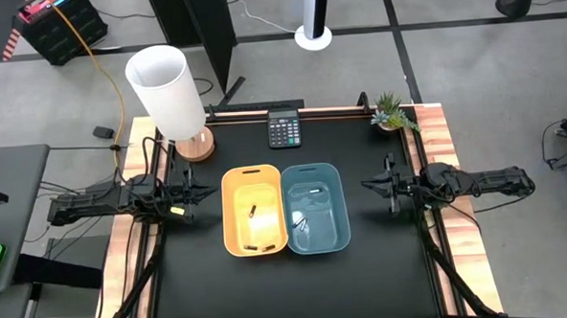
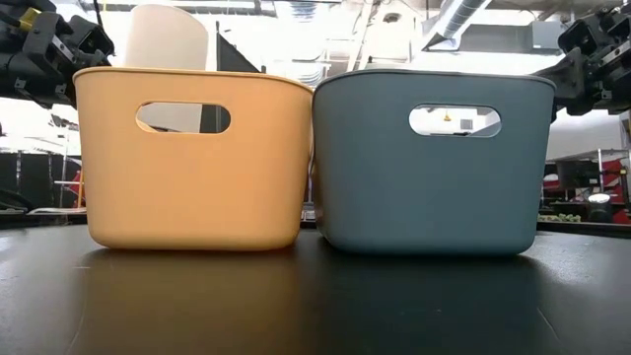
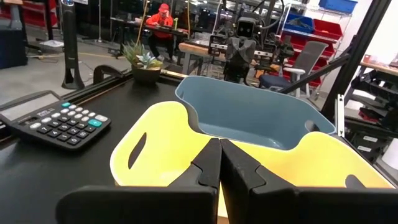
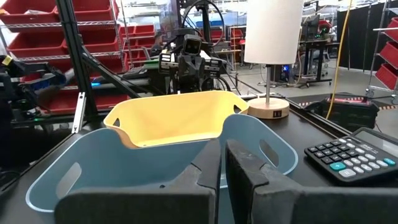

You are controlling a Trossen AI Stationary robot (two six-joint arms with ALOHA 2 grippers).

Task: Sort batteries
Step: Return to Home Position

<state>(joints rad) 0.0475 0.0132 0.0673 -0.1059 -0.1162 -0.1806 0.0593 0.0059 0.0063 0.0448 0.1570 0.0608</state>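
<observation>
A yellow bin (image 1: pixel 254 210) and a blue bin (image 1: pixel 315 206) stand side by side at the table's middle. In the high view, dark batteries (image 1: pixel 260 246) lie on the yellow bin's floor and silvery ones (image 1: pixel 314 189) in the blue bin. My left gripper (image 1: pixel 208 192) hovers left of the yellow bin, fingers shut and empty (image 3: pixel 220 163). My right gripper (image 1: pixel 366 184) hovers right of the blue bin, also shut and empty (image 4: pixel 222 163).
A calculator (image 1: pixel 283 130) lies near the far edge behind the bins. A white-shaded lamp (image 1: pixel 168 90) stands on a wooden base at the far left, a small potted plant (image 1: pixel 392 113) at the far right. Bare black table (image 1: pixel 299 293) spreads toward the near edge.
</observation>
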